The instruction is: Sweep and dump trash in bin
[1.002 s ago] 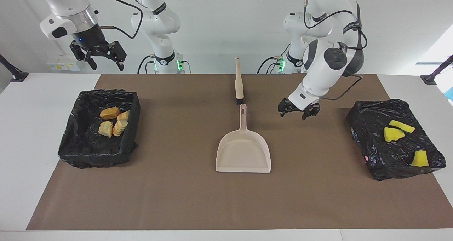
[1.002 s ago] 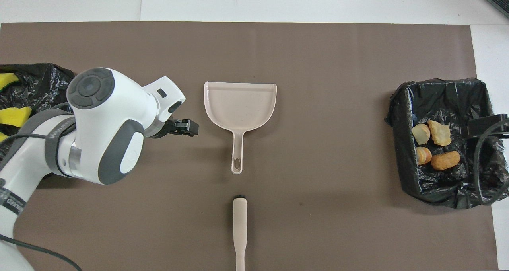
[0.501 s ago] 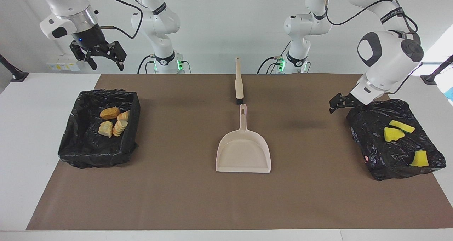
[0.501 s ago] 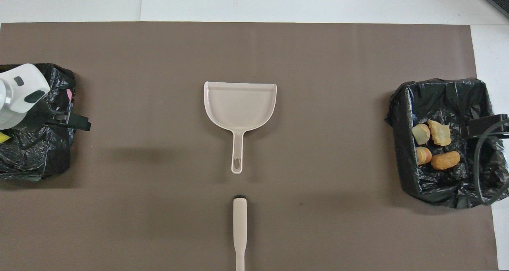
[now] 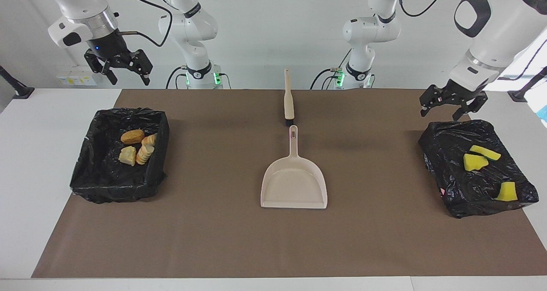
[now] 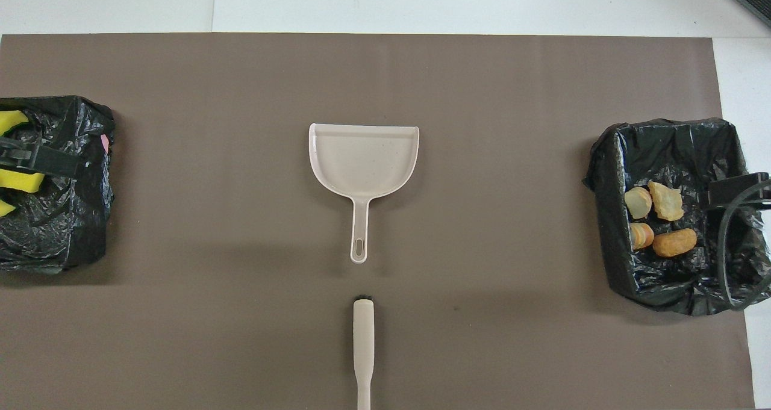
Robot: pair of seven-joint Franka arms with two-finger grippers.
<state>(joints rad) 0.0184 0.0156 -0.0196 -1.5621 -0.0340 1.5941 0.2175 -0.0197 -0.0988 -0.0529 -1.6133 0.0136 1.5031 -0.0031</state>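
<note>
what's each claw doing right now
Left claw: open, empty, up over the mat beside the sponge bin.
Right claw: open, empty, raised above the table.

Plain white wall (image 5: 273, 34) up top, white worktop (image 5: 42, 154) with a big brown mat (image 5: 239, 239) covering most of it, bright even light.

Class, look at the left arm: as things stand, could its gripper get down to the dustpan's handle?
Probably yes. The left gripper hangs open and empty above the mat beside the bin with the yellow sponge pieces. The dustpan lies alone mid-mat, its handle uncovered, with only the brush just past its tip.
</note>
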